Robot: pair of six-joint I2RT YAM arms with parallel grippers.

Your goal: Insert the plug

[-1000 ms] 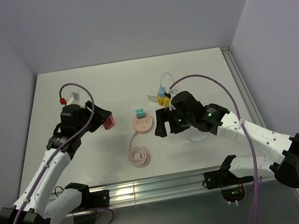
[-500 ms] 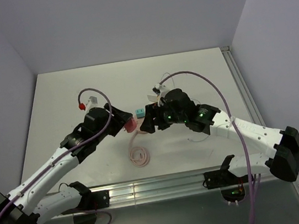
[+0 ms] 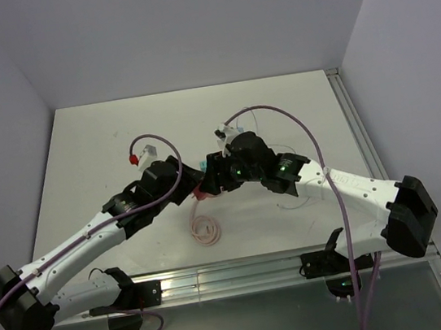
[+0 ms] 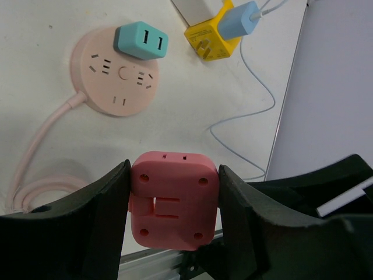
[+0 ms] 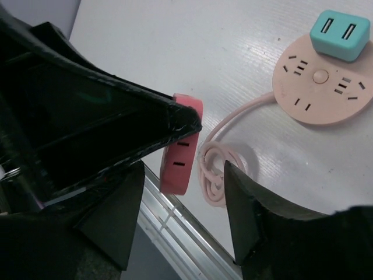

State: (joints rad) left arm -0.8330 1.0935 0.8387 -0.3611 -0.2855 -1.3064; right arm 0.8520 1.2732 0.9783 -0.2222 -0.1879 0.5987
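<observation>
Left gripper (image 4: 174, 172) is clamped on the pink plug (image 4: 175, 204), which sits between its fingers, near but apart from the round pink power strip (image 4: 108, 81) on the table (image 4: 192, 116). A teal adapter (image 4: 141, 41) sits on the strip's edge. Right gripper (image 5: 183, 168) jaws are apart, either side of the plug; contact unclear

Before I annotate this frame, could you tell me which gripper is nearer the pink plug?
Left. The left gripper clamps the pink plug; the right gripper hovers close by, open, not gripping.
</observation>
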